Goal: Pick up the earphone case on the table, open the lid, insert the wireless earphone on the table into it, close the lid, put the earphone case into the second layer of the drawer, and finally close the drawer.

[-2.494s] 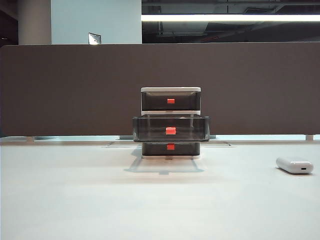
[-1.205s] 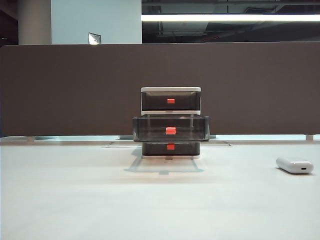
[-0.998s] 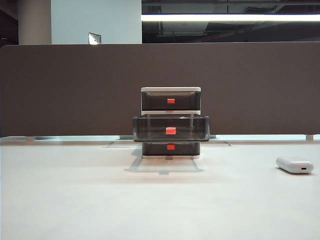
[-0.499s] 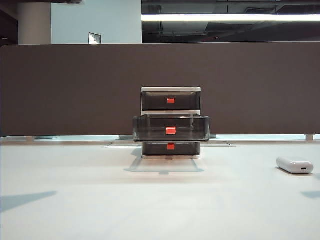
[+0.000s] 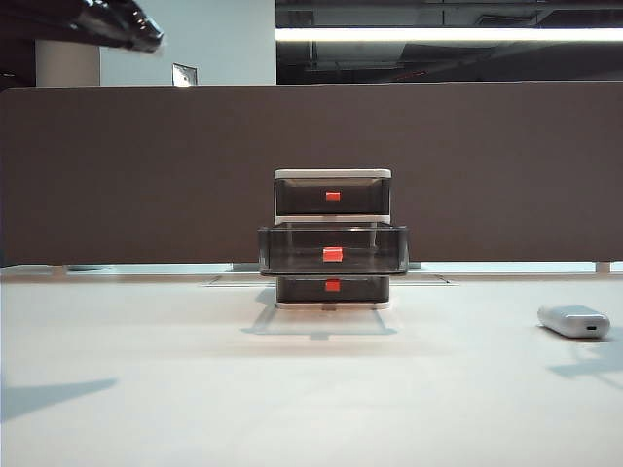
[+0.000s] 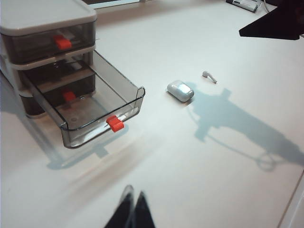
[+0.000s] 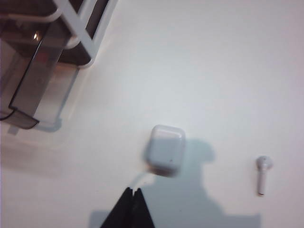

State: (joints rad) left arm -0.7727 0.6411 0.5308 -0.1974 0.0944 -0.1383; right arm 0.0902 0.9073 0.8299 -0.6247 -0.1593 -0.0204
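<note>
The white earphone case [image 5: 574,321] lies shut on the table [image 5: 195,389] at the far right, well apart from the drawer [image 5: 332,238]. The second layer [image 5: 332,250] is pulled out and looks empty [image 6: 90,107]. The wireless earphone [image 6: 209,76] lies just beyond the case [image 6: 180,90]. My left gripper [image 6: 133,194] is shut and empty, high above bare table in front of the open drawer. My right gripper [image 7: 132,190] is shut and empty, high above the table, short of the case [image 7: 165,148], with the earphone [image 7: 262,175] off to one side.
A dark partition wall [image 5: 146,175] runs behind the drawer. A blurred black part of my left arm [image 5: 117,24] shows at the exterior view's top left. My right arm's dark shape [image 6: 280,21] sits in a corner of the left wrist view.
Both arms have come in over the table: the left arm now shows at the top left of the exterior view, and arm shadows have spread on the table at left and beside the case.
</note>
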